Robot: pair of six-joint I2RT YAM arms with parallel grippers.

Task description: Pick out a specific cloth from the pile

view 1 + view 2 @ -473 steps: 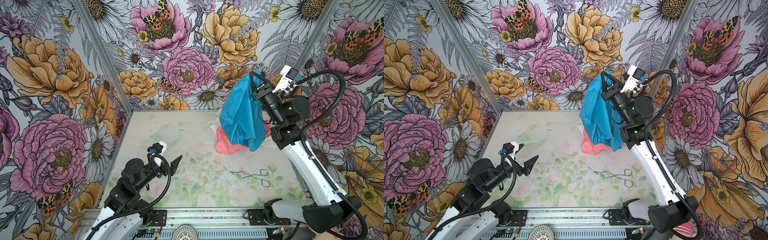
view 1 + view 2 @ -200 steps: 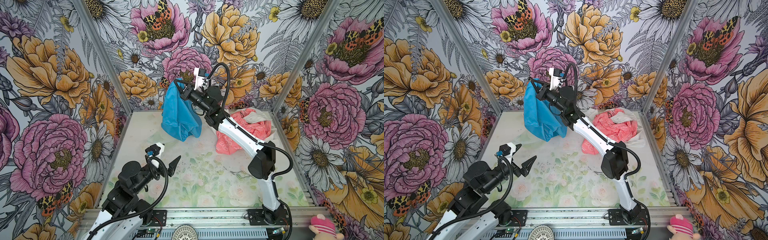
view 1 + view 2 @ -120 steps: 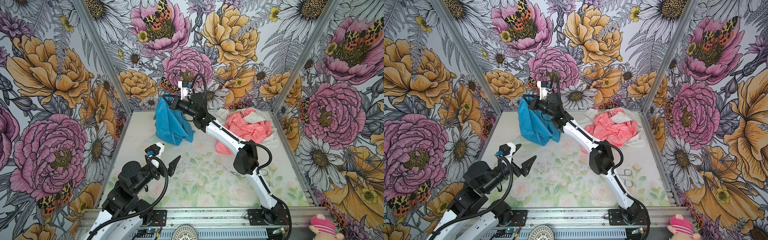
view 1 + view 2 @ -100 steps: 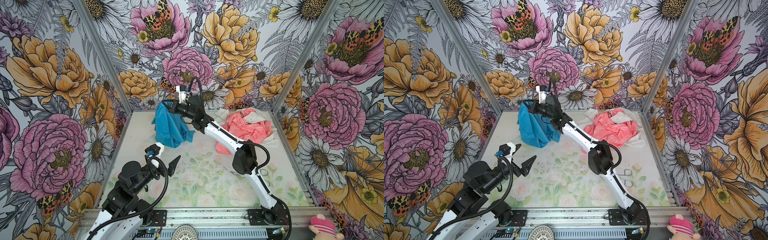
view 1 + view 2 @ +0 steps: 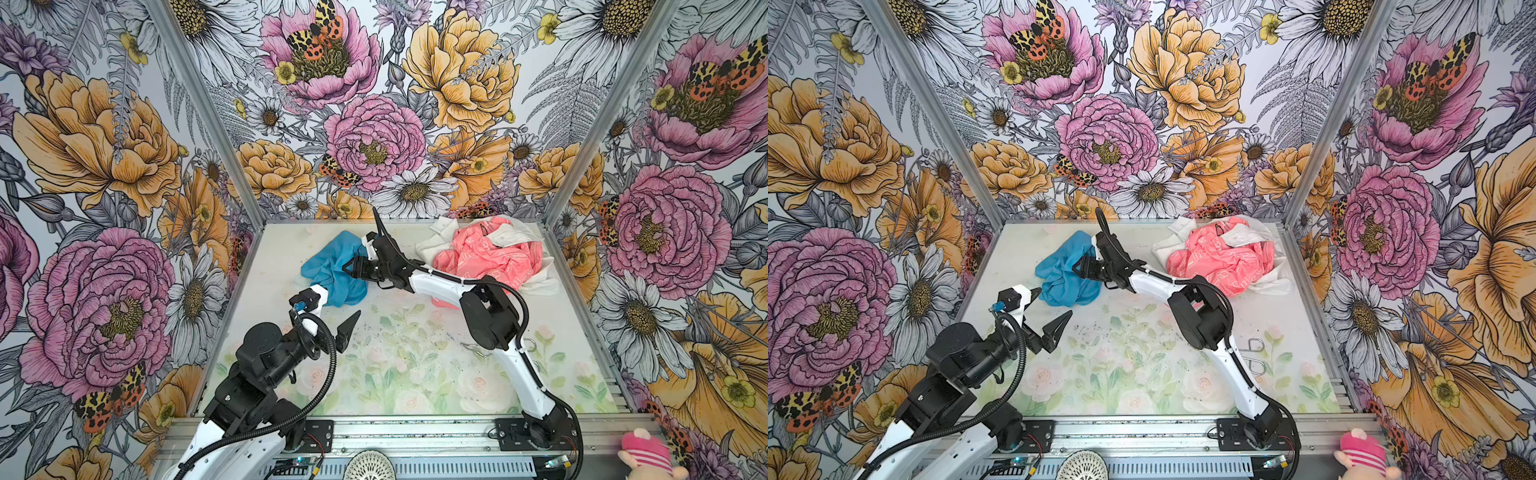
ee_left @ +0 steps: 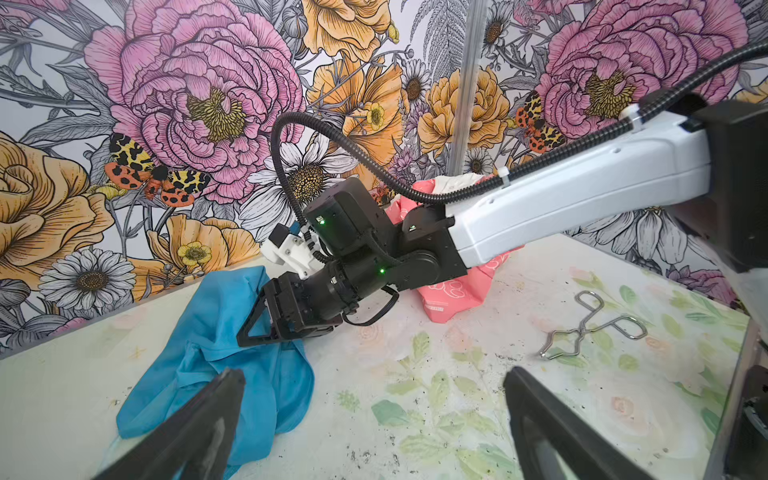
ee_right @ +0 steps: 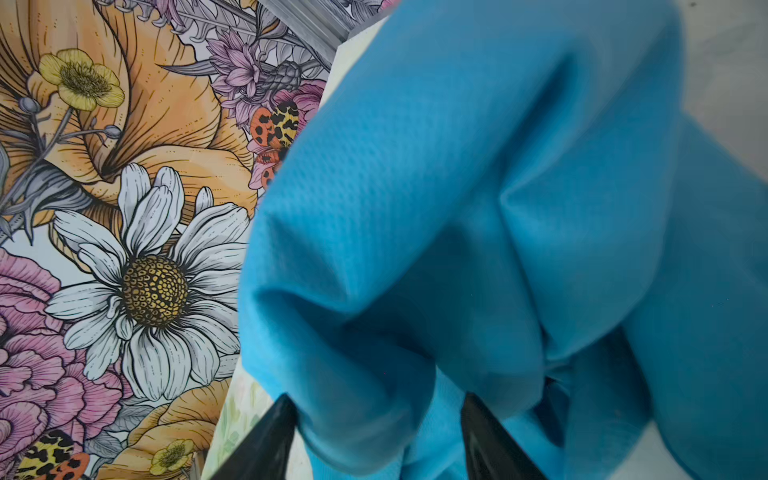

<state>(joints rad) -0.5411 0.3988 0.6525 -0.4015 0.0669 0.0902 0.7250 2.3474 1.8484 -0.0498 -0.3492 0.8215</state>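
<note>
The cloth point(image 5: 328, 270) point(image 5: 1061, 270), plain sky-blue, lies crumpled on the table at the back left, apart from the pile point(image 5: 490, 253) point(image 5: 1221, 257) of coral-pink printed and white fabric at the back right. My right gripper point(image 5: 348, 268) point(image 5: 1079, 268) reaches across the middle and lies low against the cloth's right side. In the right wrist view its fingers stand apart with a blue fold point(image 7: 498, 187) bulging between them, so the right gripper point(image 7: 376, 399) is open. My left gripper point(image 5: 340, 301) point(image 6: 374, 374) hovers open just in front of the cloth point(image 6: 216, 332), holding nothing.
Metal tongs point(image 5: 1254, 353) point(image 6: 590, 328) lie on the table at the right, partly behind the right arm. Flowered walls close in the table on three sides. A pink plush toy point(image 5: 644, 453) sits outside the front right corner.
The right arm carried the blue cloth from above the pile to the back left and lowered it onto the table. Its jaws, shut before, have come apart. The left arm stayed still.
</note>
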